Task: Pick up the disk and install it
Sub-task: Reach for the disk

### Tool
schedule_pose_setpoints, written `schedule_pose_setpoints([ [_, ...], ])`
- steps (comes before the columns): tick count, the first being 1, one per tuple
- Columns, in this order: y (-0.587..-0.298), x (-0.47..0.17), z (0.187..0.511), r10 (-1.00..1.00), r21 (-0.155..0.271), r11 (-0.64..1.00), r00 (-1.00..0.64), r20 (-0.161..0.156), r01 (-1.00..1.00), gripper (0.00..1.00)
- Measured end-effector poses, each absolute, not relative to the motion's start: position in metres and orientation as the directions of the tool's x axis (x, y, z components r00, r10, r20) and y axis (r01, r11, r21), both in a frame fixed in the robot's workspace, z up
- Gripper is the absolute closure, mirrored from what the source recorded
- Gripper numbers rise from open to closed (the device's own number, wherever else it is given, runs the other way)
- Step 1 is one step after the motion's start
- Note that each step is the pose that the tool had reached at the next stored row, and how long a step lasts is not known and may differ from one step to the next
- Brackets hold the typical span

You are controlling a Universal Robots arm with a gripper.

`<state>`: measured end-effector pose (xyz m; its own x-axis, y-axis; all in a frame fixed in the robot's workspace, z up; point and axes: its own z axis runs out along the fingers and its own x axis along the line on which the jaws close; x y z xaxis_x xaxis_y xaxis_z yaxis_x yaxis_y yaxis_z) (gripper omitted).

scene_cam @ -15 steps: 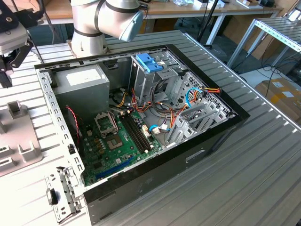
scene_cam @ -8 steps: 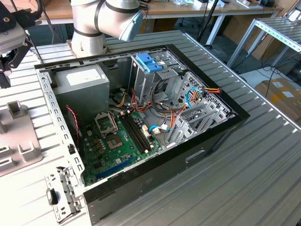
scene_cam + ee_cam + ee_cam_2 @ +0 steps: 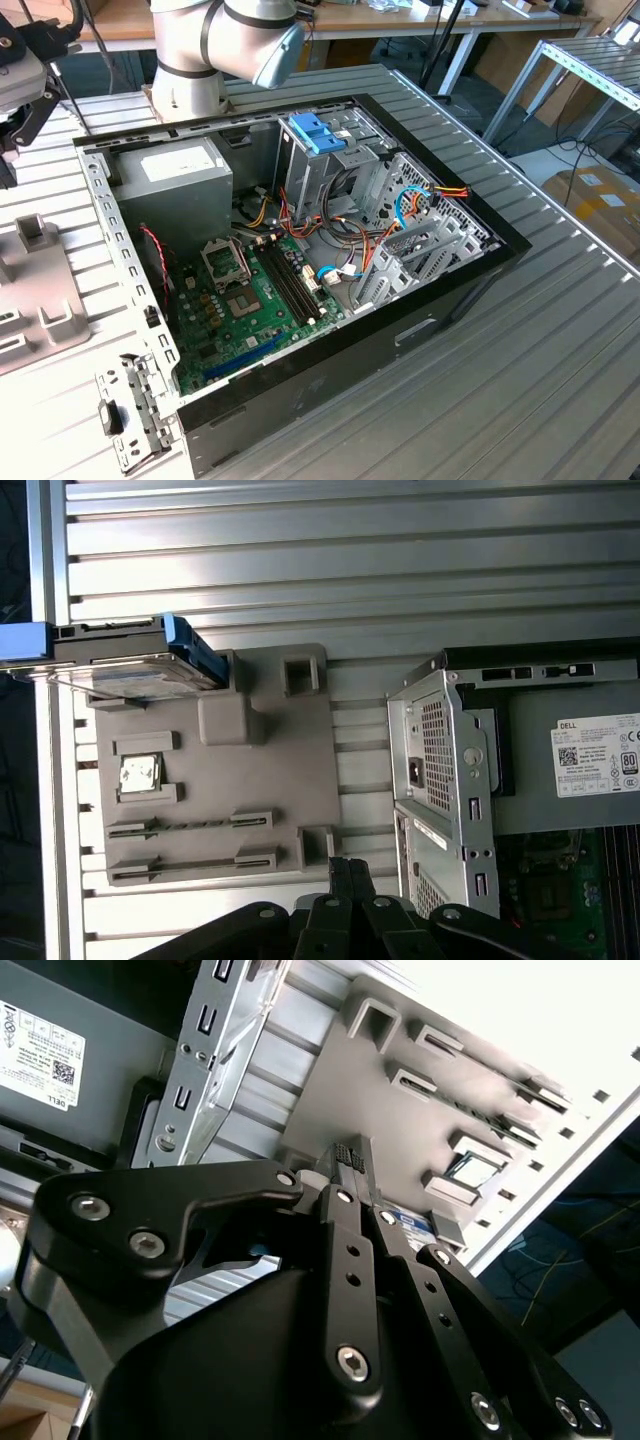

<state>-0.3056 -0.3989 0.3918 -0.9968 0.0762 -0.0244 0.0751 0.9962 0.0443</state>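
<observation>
- Currently, gripper (image 3: pixel 346 1152) fingers are pressed together, holding nothing.
- Well away from it, disk (image 3: pixel 120 660) lies on the grey tray's (image 3: pixel 290 760) far edge.
- Beside the gripper stands the case (image 3: pixel 440 760).

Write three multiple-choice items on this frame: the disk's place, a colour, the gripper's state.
1. Where is the disk? A in the case; B at the grey plate's edge; C in the gripper.
2. The disk's carrier is: A red; B blue; C yellow.
3. The gripper is: A holding the disk; B holding a cable; C holding nothing.
Key: B, it sits at the plate, outside the case; B, the frame is bright blue; C, the fingers are shut on nothing, apart from the disk.
</observation>
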Motion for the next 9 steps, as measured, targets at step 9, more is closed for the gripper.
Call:
schedule_pose_setpoints([
  [9, -0.3989, -0.3094, 0.3917, 0.076, 0.044, 0.996, -0.997, -0.024, 0.075, 0.89],
])
